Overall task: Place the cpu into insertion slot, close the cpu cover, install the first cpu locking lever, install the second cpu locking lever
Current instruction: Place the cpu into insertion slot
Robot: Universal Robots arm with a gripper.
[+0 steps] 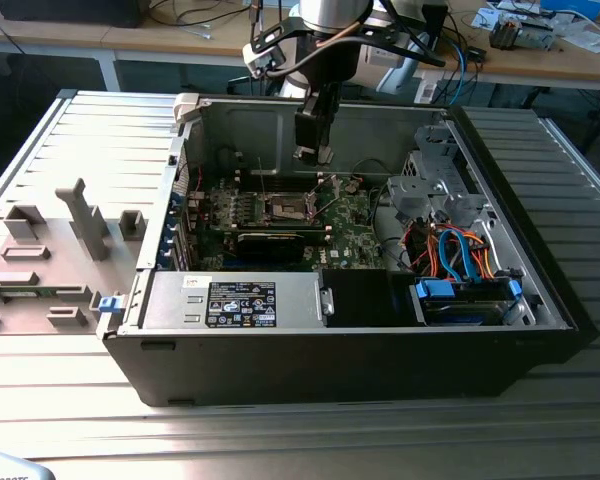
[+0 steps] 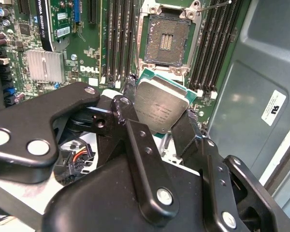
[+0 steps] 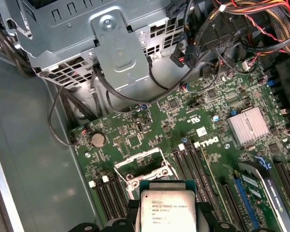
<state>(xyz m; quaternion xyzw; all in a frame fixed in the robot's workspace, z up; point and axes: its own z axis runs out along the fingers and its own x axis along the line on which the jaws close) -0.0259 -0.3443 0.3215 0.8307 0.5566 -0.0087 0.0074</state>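
A ribbed grey metal surface carries an open computer case lying on its side, with a few grey blocky fixtures out to the exterior view's left. Behind it run wooden benches strewn with cables and gear. Inside the case I can see the green board, a boxed power supply along the near wall, and a bundle of blue and orange cables.

The end effector hangs inside the case, well above the board. Its black fingers are closed onto opposite edges of the cpu, gripping it clear of everything else. The cpu is a small flat square with a silvery-tan metal top carrying fine print, and a thin teal-green rim showing around it. In the second wrist view it is held tilted, clear of the board behind it.

Below and just beyond the end effector's fingertips lies the insertion slot, uncovered, its dark pin field framed by shiny metal, with long black memory slots on either side.
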